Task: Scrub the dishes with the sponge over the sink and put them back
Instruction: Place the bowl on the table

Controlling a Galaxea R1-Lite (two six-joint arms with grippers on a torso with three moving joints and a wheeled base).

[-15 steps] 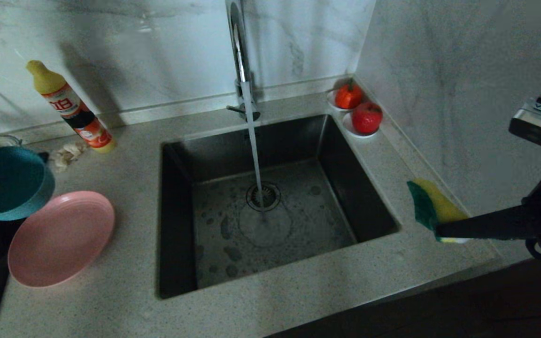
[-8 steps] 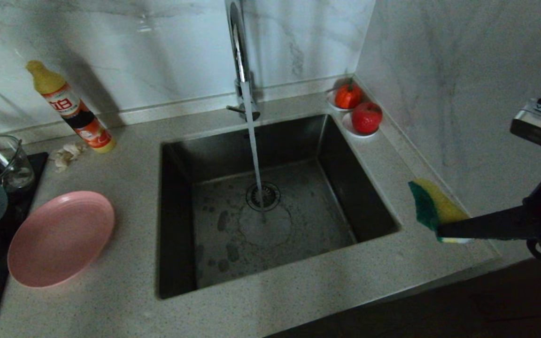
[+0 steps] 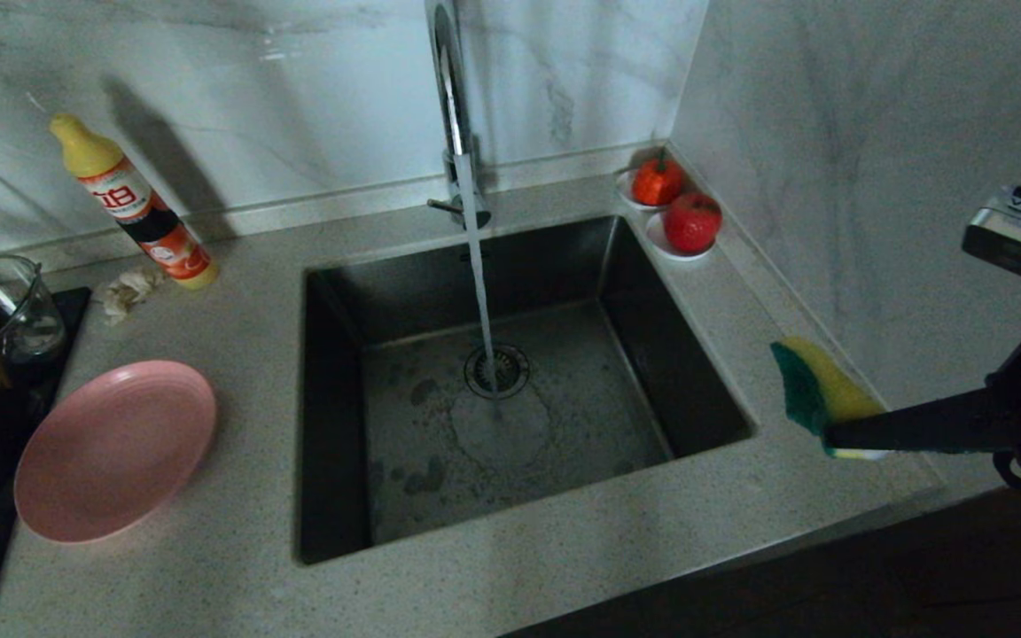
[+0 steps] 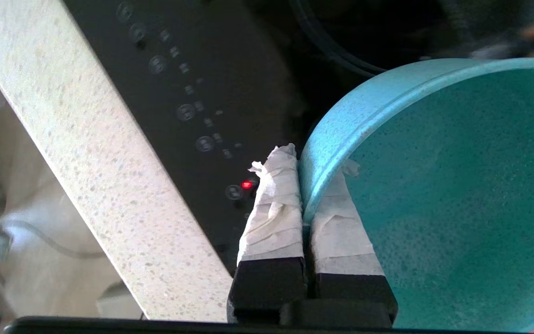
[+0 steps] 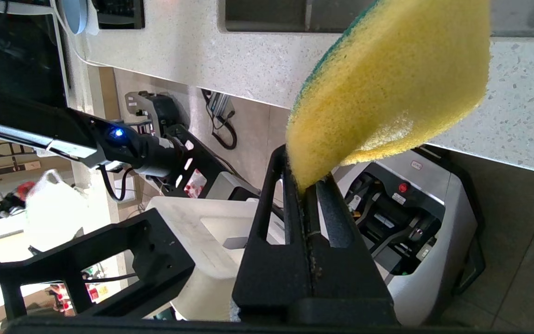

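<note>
**A:** Left gripper (image 4: pixel 304 185) has the teal bowl (image 4: pixel 434 185) by its rim, taped fingers (image 4: pixel 274 208) pinched tight, one inside the wall and one outside. Under it is a black cooktop (image 4: pixel 193 93), a red light glowing close to the fingertips.

**B:** And from the head camera that bowl is out of the picture but for a sliver at the left edge, off past nine o'clock. The cooktop's dark edge shows there, plus a glass pot (image 3: pixel 19 310) with chopsticks in it.

**A:** Right gripper (image 5: pixel 306 185) is clamped on the yellow sponge (image 3: pixel 821 390), green face toward the sink (image 3: pixel 519 399). It hangs over the counter at about three o'clock from the drain, long axis tilted up and away from the fingers.

**B:** So what does the next move turn on?

**A:** My read: bowl far out at nine, sponge at three, sink and running water dead between them. If the bowl is set down, the pink plate (image 3: pixel 116 447) comes next. It lies flat on the counter at nine o'clock of the basin, so the left arm is plainly the nearer one.

**B:** What can't we make out?

**A:** How high the bowl is above the cooktop. The wrist camera cuts off its far rim and shows nothing of its base. Whether it's touching anything, I can't tell.

**B:** And the right arm is mostly cut off at the frame edge.
</note>
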